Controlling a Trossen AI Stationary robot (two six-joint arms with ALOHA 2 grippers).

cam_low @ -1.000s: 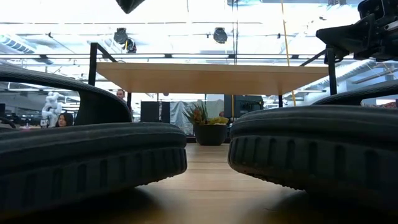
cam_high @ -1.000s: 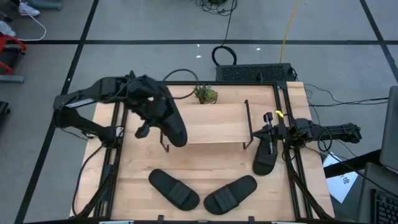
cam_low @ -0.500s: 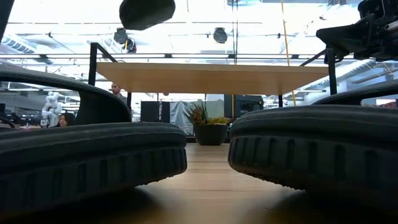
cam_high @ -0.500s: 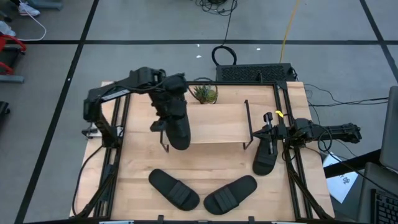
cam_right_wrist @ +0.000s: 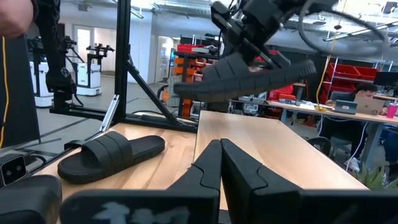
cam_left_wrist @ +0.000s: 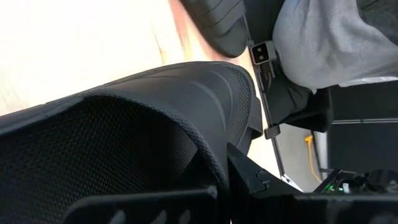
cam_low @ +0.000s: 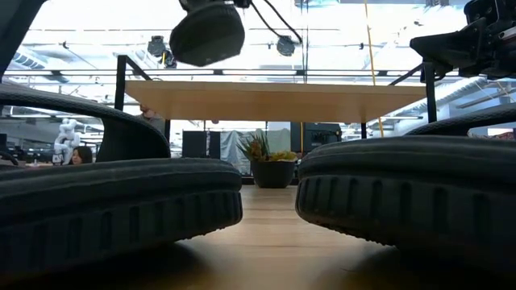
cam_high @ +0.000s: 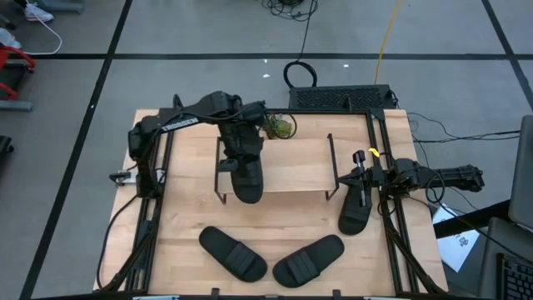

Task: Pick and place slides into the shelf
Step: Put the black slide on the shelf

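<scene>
My left gripper [cam_high: 241,147] is shut on a black slide [cam_high: 247,173] and holds it in the air above the left half of the shelf's light plank top [cam_high: 291,167]. In the right wrist view the slide [cam_right_wrist: 249,74] hangs clear over the plank [cam_right_wrist: 261,155]; the low view shows its end [cam_low: 208,34] above the shelf [cam_low: 266,101]. Two more slides [cam_high: 233,252] [cam_high: 308,260] rest sole-down near the table's near edge. A third [cam_high: 356,210] lies right of the shelf. My right gripper [cam_high: 348,177] waits there, shut [cam_right_wrist: 219,149] and empty. My left gripper holds the slide by its wide strap [cam_left_wrist: 186,106], coming from above. The strap's edge [cam_left_wrist: 208,152] runs into the fingers [cam_left_wrist: 255,180], but the strap hides how they close on it. The slide is lifted clear, roughly level, lengthwise from far to near.
A small potted plant [cam_high: 276,125] stands at the table's far edge, just behind the shelf and close to my left arm. Thin black side frames [cam_high: 331,167] [cam_high: 220,171] bound the shelf. Dark rails run along both table sides. People and equipment show in the room beyond.
My left arm has swung toward the table's right, carrying the slide from beside the shelf's left frame to over the plank top. The slide has turned to lie far-to-near and has come lower. The right arm has kept still.
</scene>
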